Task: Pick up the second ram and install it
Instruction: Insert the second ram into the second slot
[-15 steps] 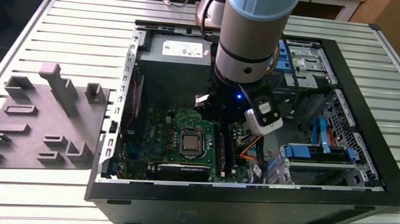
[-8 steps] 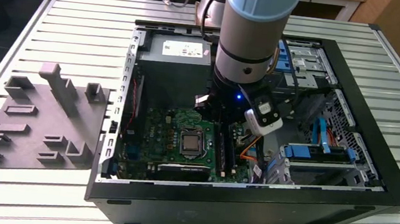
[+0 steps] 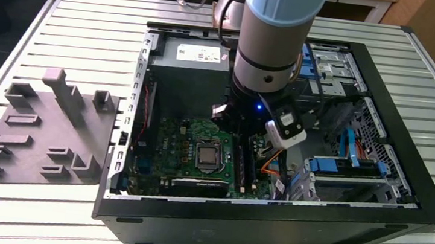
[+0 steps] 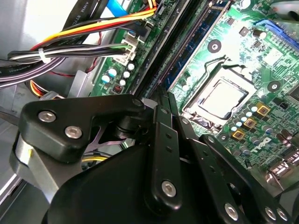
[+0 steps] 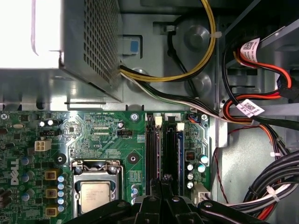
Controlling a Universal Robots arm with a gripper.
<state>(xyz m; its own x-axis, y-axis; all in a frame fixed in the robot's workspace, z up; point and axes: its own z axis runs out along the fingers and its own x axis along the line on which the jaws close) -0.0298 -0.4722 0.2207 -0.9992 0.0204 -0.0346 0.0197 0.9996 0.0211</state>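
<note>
We've got the gripper [image 5: 161, 182] clenched down over the motherboard [image 5: 103, 135] slots, pressing the second ram [image 5: 169, 154] that stands in its slot beside the processor socket [image 5: 96, 193].

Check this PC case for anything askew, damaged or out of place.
Nothing stands out. The gripper sits over the RAM slots beside the CPU socket; the motherboard lies flat in the case, and the cables look bundled, not snagged.

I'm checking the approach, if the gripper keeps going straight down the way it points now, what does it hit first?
Probably the memory slots on the motherboard; the gripper sits right over them, fingers closed together. Depth is unclear.
</note>
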